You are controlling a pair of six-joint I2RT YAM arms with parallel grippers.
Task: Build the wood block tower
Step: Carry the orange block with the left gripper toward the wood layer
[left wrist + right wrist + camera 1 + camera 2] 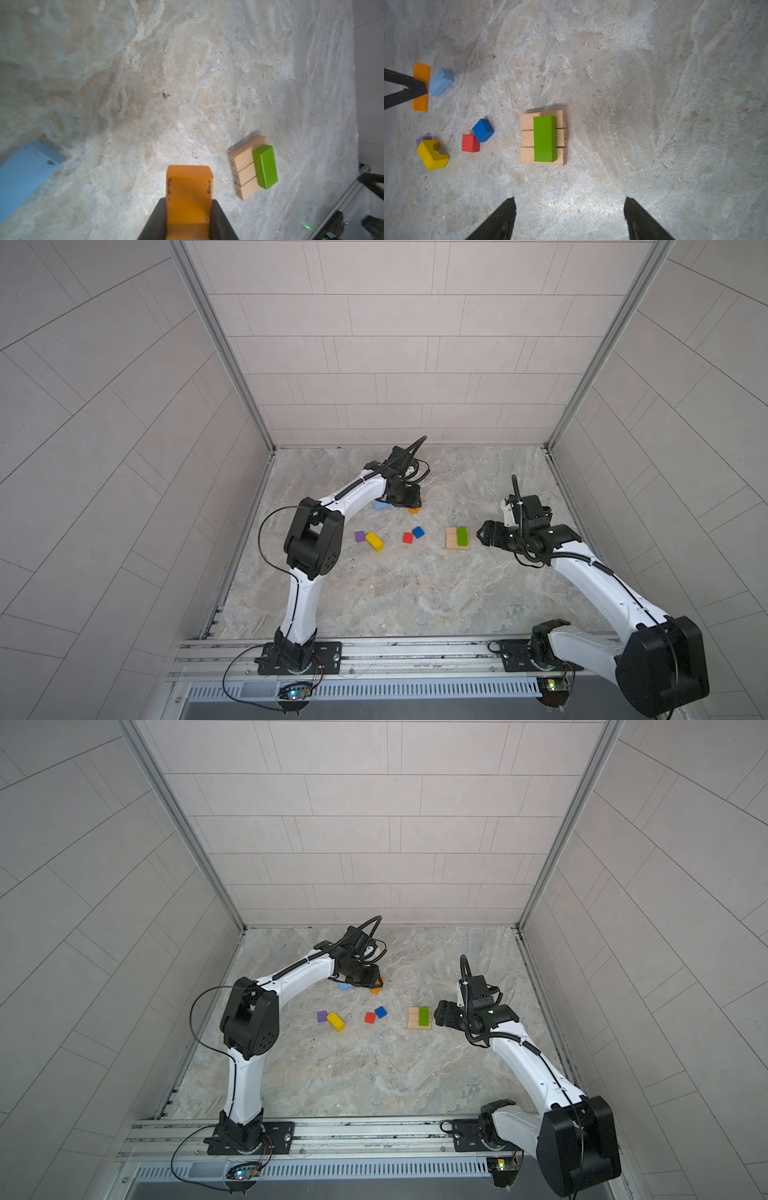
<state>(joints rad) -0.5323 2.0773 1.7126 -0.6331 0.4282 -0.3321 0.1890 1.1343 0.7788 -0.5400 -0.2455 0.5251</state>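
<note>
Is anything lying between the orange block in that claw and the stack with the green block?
Nothing visible. Only bare table lies between the orange brick, clamped in the left gripper, and the tower.

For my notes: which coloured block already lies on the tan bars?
The green brick; it lies across the tan bars, all others are off them.

Left arm reached far, left end effector (188,200) clamped tight — right end effector (570,200) pointed down, jaws spread wide.
</note>
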